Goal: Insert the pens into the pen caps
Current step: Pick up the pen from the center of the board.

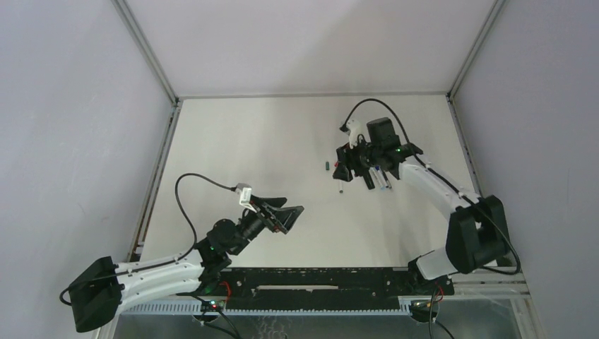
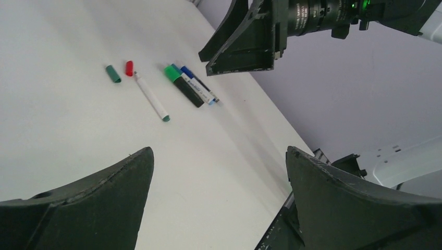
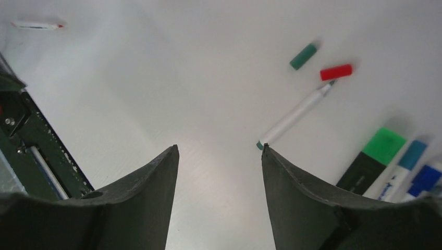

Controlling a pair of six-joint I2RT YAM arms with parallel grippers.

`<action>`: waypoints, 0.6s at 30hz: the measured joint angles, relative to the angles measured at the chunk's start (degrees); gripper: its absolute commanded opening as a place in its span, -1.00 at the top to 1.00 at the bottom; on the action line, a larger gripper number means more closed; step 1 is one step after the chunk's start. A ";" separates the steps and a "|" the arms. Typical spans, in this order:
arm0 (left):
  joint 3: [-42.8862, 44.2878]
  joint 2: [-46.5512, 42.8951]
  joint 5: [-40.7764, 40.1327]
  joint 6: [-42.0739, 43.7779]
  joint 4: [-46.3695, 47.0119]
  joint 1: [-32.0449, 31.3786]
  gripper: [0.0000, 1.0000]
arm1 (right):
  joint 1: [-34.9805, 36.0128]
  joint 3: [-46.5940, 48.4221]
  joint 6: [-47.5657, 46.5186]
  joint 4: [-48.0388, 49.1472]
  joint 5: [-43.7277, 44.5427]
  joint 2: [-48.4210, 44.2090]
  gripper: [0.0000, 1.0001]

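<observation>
A slim white pen [image 3: 294, 114] with a green end lies uncapped on the table, its tip close to a red pen cap [image 3: 336, 72]. A green pen cap [image 3: 303, 56] lies just beyond. To the right lie a black marker with a green cap [image 3: 372, 159] and two blue-capped pens [image 3: 401, 172] side by side. My right gripper [image 3: 219, 147] hovers open above the table, its right fingertip beside the white pen's green end. My left gripper [image 2: 219, 151] is open and empty, well short of the white pen [image 2: 151, 97], red cap [image 2: 129, 68] and green cap [image 2: 113, 73].
Another white pen with a red tip [image 3: 39, 25] lies alone far from the group. The black rail [image 1: 332, 279] with both arm bases runs along the near table edge. Grey enclosure walls [image 1: 78, 127] stand around the white table [image 1: 268, 141].
</observation>
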 measured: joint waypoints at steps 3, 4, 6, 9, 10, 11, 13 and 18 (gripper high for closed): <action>-0.70 0.02 -1.01 -0.70 -0.72 0.00 -1.00 | 1.73 -0.26 3.04 1.01 3.91 4.28 -0.28; -0.74 0.00 -1.27 -0.76 -1.07 0.00 -1.00 | 1.86 -0.26 3.76 1.27 5.14 5.57 -0.28; -0.76 -0.04 -1.73 -0.79 -1.40 0.00 -1.00 | 1.90 -0.24 5.25 1.33 7.67 8.26 -0.26; -0.76 -0.09 -2.51 -0.81 -1.88 0.00 -1.00 | 1.88 -0.13 7.21 1.25 10.49 12.00 -0.21; -0.76 -0.09 -2.67 -0.81 -2.01 0.00 -1.00 | 1.84 -0.11 7.67 1.22 11.10 12.85 -0.19; -0.76 -0.09 -2.84 -0.81 -2.16 0.00 -1.00 | 1.60 0.00 8.46 1.11 11.72 13.94 -0.17; -0.76 -0.13 -3.17 -0.83 -2.58 0.00 -1.00 | 1.40 0.37 9.57 0.85 12.63 15.54 -0.14; -0.76 -0.68 -3.87 -1.18 -3.28 0.00 -1.00 | 1.14 1.57 11.43 0.57 13.99 18.10 -0.07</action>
